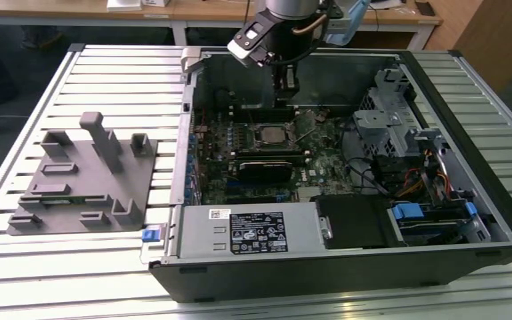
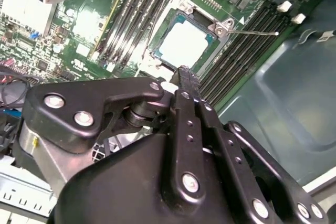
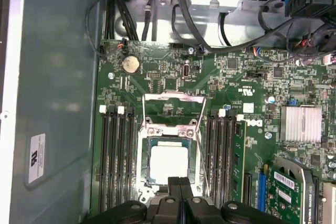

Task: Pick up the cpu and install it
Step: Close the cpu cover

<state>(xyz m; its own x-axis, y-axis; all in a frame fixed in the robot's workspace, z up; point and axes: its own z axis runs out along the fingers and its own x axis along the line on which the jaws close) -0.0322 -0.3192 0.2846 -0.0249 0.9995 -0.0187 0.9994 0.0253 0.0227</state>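
The cpu [image 3: 169,162], a small square chip with a silvery-white top, lies flat in the black motherboard socket inside the open computer case [image 1: 469,220]. It also shows at the board's centre in the exterior view [image 1: 272,137] and in the second wrist view [image 2: 184,43]. The socket's metal load frame [image 3: 174,98] is flipped open beside it, and its thin lever [image 2: 257,32] sticks out. My gripper [image 3: 179,182] hangs well above the chip with its black fingers pressed together and nothing between them. In the exterior view the gripper [image 1: 283,100] hovers above the back of the board.
A grey plastic fixture [image 1: 83,180] with upright blocks sits on the slatted table at the exterior view's left. Inside the case are a power supply [image 1: 247,230], a drive cage [image 1: 399,113], cables [image 1: 416,180], memory slots [image 3: 115,156] and an expansion card [image 1: 269,167].
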